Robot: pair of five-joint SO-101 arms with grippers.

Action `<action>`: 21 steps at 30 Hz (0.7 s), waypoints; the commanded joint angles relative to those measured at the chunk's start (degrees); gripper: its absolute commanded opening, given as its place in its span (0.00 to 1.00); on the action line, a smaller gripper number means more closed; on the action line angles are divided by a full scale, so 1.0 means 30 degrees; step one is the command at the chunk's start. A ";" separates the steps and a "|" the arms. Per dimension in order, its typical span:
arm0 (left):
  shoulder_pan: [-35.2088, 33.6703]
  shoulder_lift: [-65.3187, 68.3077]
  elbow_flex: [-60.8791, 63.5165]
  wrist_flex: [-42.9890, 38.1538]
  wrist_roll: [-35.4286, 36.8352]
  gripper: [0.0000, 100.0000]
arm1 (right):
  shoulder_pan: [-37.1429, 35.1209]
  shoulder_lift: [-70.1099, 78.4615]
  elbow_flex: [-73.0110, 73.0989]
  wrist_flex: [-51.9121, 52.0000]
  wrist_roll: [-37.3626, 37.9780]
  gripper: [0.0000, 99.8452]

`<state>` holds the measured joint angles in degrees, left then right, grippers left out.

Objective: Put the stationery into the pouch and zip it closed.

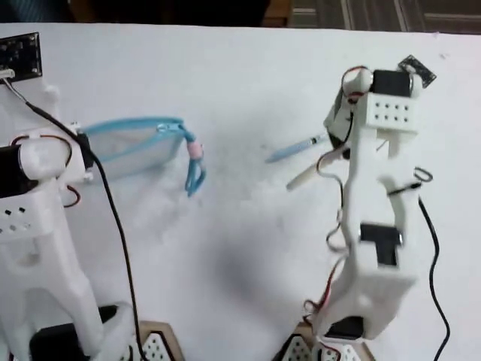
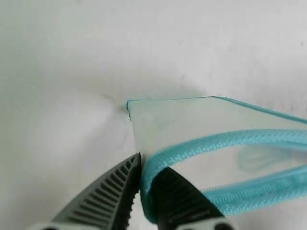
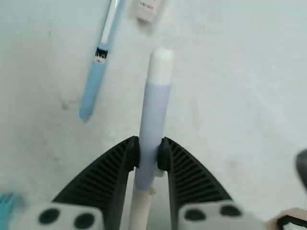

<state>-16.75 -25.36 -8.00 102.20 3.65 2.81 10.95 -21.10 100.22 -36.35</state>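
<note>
Two holds: pouch (image 2: 184,120) left; marker (image 3: 156,115) right

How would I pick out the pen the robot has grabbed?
Start at the white table, then find the arm on the robot's right. The right gripper is shut on the lilac pen. Unlike the blue pen lying loose beside it, this one is thicker, pale lilac, with a white cap.

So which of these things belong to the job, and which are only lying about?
For the job: pouch, clamped by the left gripper; lilac pen in the right gripper; blue pen; small white block, perhaps an eraser.
Lying about: black cable; small black board.
</note>
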 commanded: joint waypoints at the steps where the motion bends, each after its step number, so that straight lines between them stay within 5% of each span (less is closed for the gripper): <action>1: 0.0015 -0.0425 -0.0117 -0.0322 -0.0147 0.02 | -0.1070 -0.4264 0.3048 0.0220 0.0821 0.02; 13: 0.0015 -0.0454 -0.0117 -0.0205 -0.0147 0.02 | -0.6110 -1.2557 1.4330 -0.3062 0.3458 0.02; 21: 0.0015 -0.0454 -0.0117 -0.0205 -0.0147 0.02 | -0.8396 -1.9121 2.0894 -0.9890 0.3956 0.02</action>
<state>-16.75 -25.36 -8.00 102.20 3.65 -20.40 -39.78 39.30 78.68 -25.10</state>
